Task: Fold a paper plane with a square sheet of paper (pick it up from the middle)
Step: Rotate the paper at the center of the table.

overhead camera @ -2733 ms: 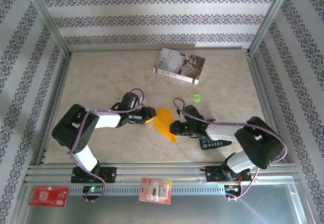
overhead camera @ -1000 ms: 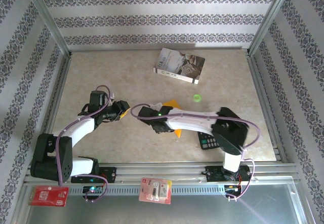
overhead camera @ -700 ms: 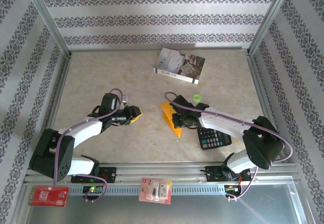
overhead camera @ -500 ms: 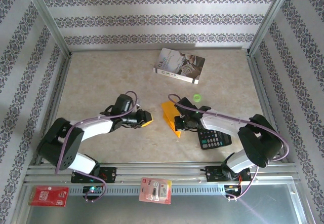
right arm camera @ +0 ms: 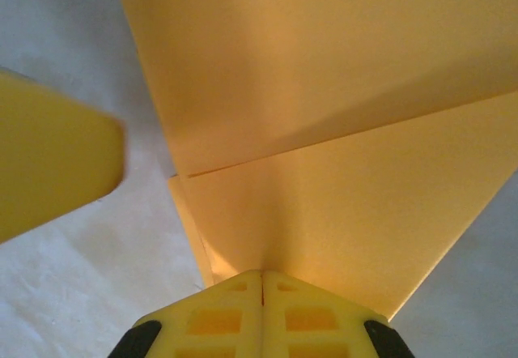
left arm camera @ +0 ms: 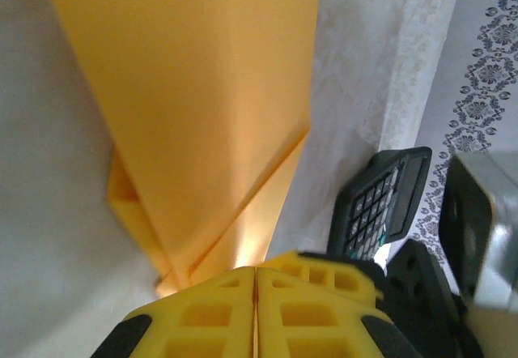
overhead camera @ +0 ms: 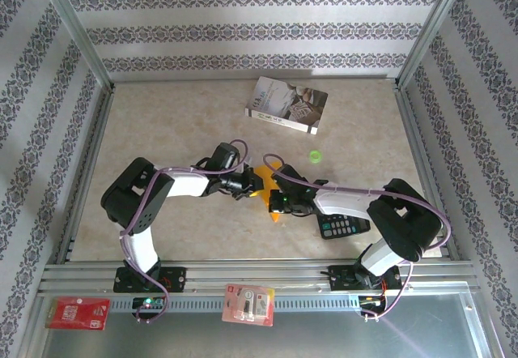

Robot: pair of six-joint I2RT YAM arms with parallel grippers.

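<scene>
moved: my left arm has swung in since half a second ago. my left gripper [left arm camera: 256, 293] stood apart to the left of the orange paper [left arm camera: 202, 91] and now sits right at it. both sets of jaws have gone from parted to closed.
orange paper: folded into a narrowing wedge with layered flaps and a long crease. it lies flat near the middle of the table, a little toward the near side. from above it is mostly covered by the two grippers, with one tip poking out toward the near edge.
left gripper: clenched, yellow fingers pressed together, tips at the narrow end of the paper. i cannot tell whether a layer is pinched between them.
right gripper [right arm camera: 263, 293]: clenched too, tips meeting on the flap, short of the crease, facing the left one across the paper. i cannot tell whether it pinches a fold.
calculator [overhead camera: 344, 227]: black, just right of the paper, partly under my right arm.
green thing [overhead camera: 315, 156]: small and round, beyond the calculator, apart from the paper.
book [overhead camera: 287, 104]: grey-white, lying toward the far wall, well apart from the rest.
table [overhead camera: 162, 115]: pale beige, marbled, matte.
walls [overhead camera: 259, 34]: white paper with dark floral bands on three sides, aluminium posts at the corners.
near rail [overhead camera: 259, 273]: metal, in front of the arm bases. a red pack [overhead camera: 77, 313] and a carded pack [overhead camera: 248, 304] lie on the shelf just before it.
</scene>
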